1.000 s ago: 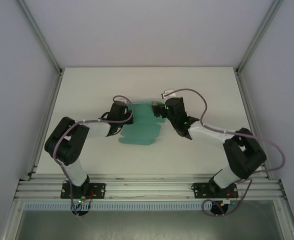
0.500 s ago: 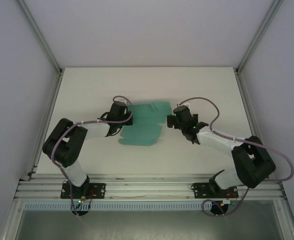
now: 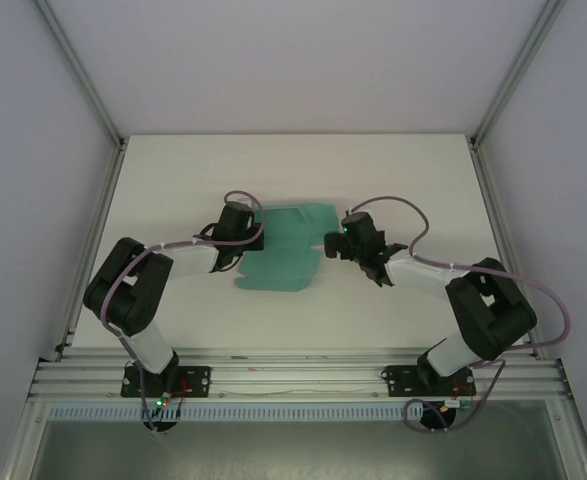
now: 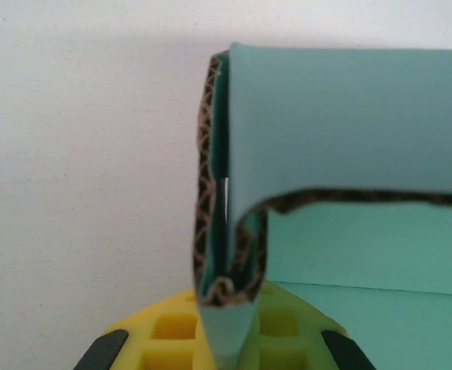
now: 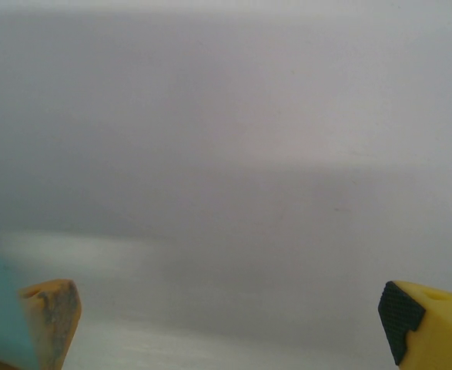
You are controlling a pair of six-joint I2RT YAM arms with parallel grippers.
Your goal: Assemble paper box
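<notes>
On the table, the box lies partly folded. The left gripper pinches a doubled-over wall, apparently anchoring it, while the right gripper hangs spread wide beside its right edge.

Teal-green paper box, brown corrugated edges; yellow left tool; yellow, black-padded right tool; white table.
</notes>
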